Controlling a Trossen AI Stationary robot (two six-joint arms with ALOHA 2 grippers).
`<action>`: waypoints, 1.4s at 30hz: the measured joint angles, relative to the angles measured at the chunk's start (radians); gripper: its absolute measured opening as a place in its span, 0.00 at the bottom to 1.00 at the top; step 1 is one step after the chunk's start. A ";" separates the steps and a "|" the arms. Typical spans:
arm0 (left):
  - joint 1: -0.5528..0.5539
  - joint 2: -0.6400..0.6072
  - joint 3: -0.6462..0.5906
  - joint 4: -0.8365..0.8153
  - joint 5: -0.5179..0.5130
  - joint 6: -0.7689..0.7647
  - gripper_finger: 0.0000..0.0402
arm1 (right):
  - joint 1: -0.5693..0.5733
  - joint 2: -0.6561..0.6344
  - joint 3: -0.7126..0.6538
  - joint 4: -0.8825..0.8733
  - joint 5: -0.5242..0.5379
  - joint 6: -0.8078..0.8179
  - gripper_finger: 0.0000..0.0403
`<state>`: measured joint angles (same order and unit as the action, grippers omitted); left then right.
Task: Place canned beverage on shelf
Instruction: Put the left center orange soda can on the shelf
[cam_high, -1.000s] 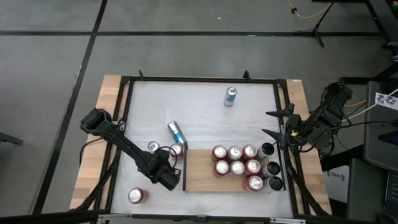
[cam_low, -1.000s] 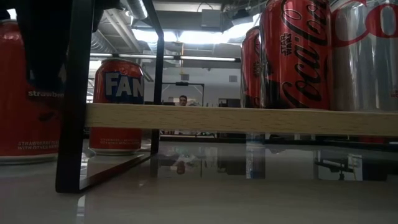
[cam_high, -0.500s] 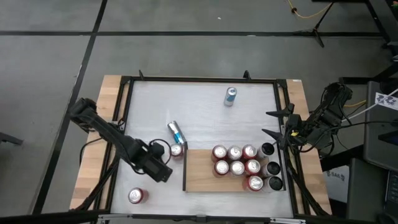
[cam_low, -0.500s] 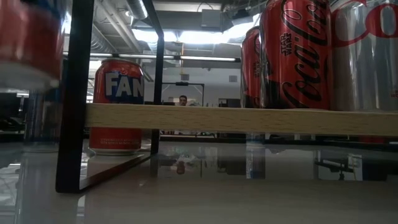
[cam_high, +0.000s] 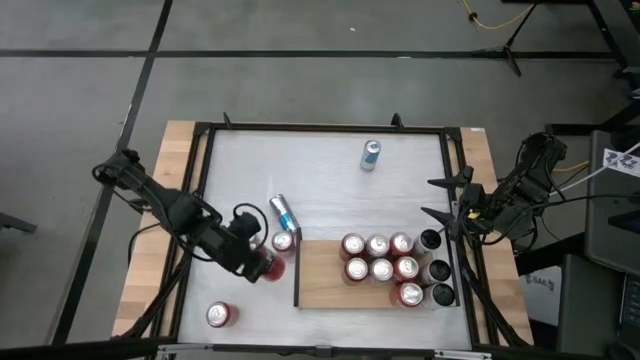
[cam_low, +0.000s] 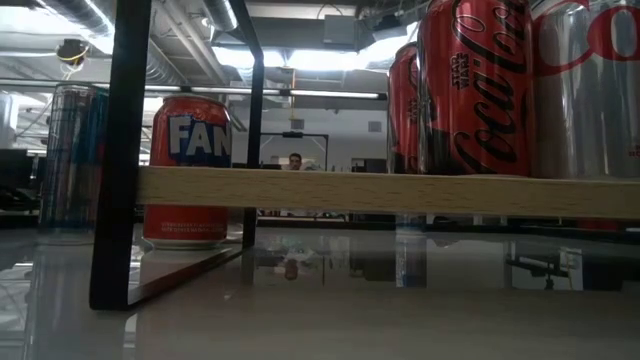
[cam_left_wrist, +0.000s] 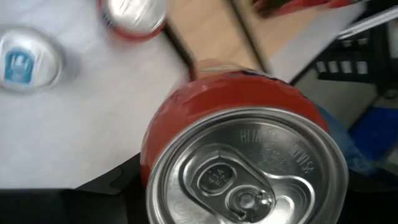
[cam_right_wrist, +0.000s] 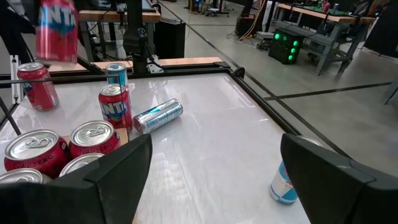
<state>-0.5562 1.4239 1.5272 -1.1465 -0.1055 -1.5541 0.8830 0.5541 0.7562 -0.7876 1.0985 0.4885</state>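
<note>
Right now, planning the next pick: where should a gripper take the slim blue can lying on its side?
Probably mid-body, from straight above, fingers across its narrow width: the slim blue can lies flat, diagonally, with an upright red can crowding one end.

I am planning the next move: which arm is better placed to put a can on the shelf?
Left: its pincer holds a red can beside the shelf. The right pincer waits open at the table's right edge.

Two dark, near-black jointed arms. Left arm (cam_high: 165, 205): slim tubular links, bulkier blocky joints, thin black cable looped beside its wrist. Right arm (cam_high: 515, 190): compact cluster of dark housings with black cables bunched around them. Right pincer (cam_right_wrist: 217, 174): two broad, flat, matte black fingers (cam_right_wrist: 118, 168), angular edges, no visible markings.
</note>
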 joint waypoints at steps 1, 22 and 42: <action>0.006 0.000 0.016 0.001 -0.013 0.020 0.68 | 0.000 0.000 0.000 0.000 0.000 0.000 0.86; 0.269 0.124 0.214 0.144 0.015 0.697 0.68 | 0.000 0.000 0.000 0.000 0.000 0.000 0.86; 0.308 0.464 0.438 -0.029 0.221 1.122 0.68 | 0.000 0.000 0.000 0.000 0.000 0.003 0.86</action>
<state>-0.2478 1.8877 1.9650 -1.1754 0.1154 -0.4322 0.8829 0.5542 0.7560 -0.7872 1.0985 0.4919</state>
